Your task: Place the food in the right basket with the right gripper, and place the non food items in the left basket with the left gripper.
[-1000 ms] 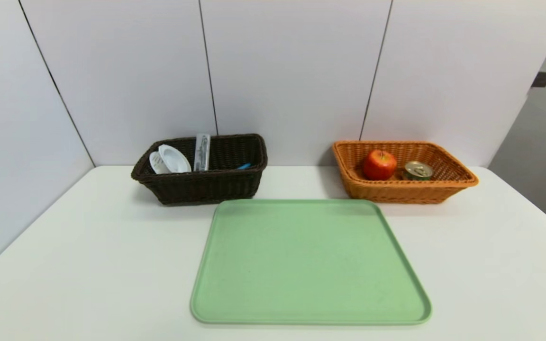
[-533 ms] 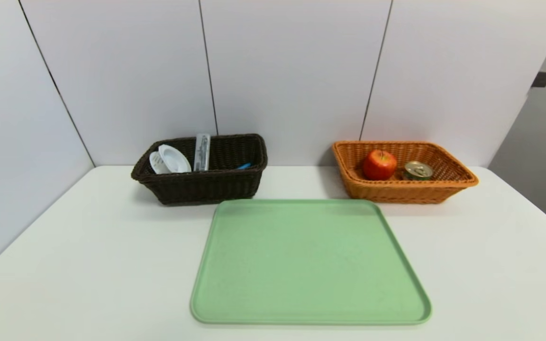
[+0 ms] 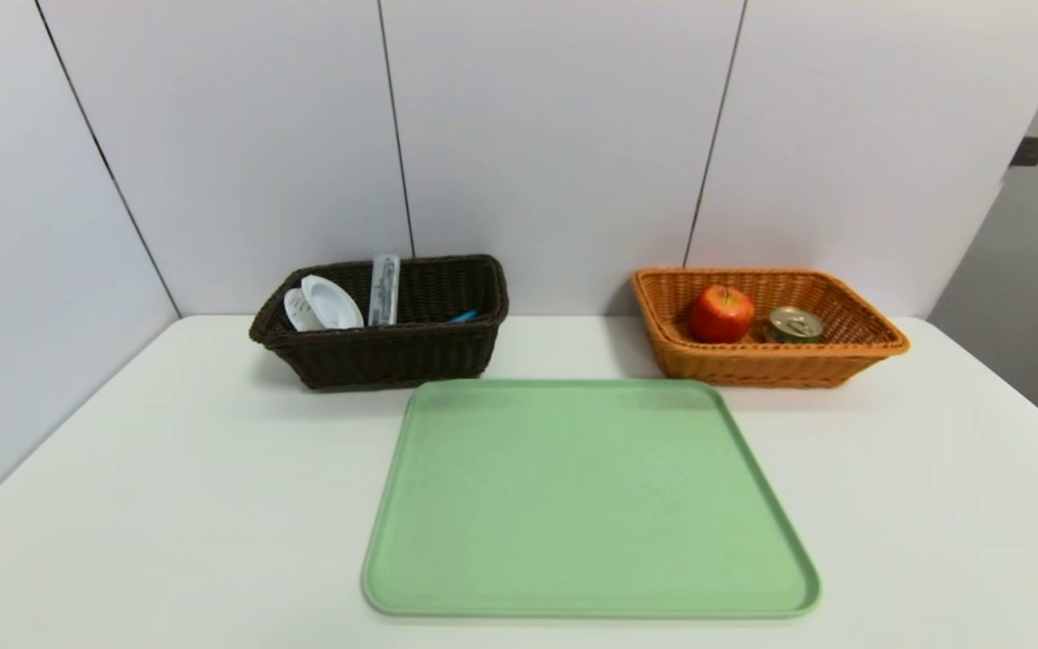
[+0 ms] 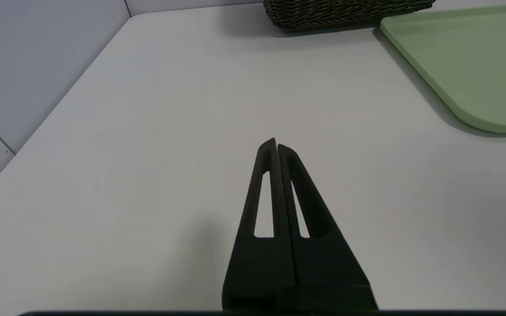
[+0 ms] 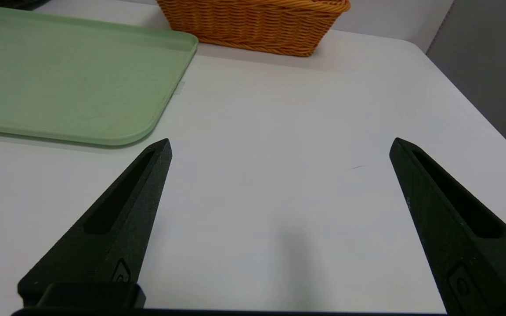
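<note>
Wicker already sorted, apple and tin in the orange basket by the counter's far edge, so best kept parked: left claw pressed together, right claw spread apart, both empty.

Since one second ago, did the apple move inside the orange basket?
No. The apple lies at the same spot in the orange basket, just left of the tin, as before.

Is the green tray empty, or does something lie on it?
Empty. The head view shows the green tray bare; the apple and tin lie in the orange basket.
</note>
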Controlling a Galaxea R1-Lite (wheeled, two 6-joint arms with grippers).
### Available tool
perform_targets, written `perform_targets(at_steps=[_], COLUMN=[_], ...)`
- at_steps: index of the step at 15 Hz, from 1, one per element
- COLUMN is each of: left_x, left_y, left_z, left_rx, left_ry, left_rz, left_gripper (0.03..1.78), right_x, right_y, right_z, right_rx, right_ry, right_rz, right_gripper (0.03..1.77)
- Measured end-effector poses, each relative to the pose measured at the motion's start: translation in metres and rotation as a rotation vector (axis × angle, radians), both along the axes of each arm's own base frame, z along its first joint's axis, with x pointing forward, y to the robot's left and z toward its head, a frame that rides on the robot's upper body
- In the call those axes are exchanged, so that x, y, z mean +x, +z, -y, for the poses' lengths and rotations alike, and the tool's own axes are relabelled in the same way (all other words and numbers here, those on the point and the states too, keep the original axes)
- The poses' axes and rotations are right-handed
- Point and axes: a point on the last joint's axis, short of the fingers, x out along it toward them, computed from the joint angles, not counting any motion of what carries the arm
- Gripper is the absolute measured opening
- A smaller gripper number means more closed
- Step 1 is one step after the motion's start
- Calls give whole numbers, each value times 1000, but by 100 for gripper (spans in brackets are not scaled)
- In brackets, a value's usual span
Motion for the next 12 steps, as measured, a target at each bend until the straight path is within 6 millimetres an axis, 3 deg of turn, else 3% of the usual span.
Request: perform_targets(at_steps=[12], left_x=[0], left_y=[0], left_z=[0], left_rx=[-1], left_ry=[0], left_rz=[-1], left_gripper=[4], right_x=[0], right_y=[0], right_z=[0], right_rx=[1], right_ry=[1], right_rz=[2], right_gripper=[171])
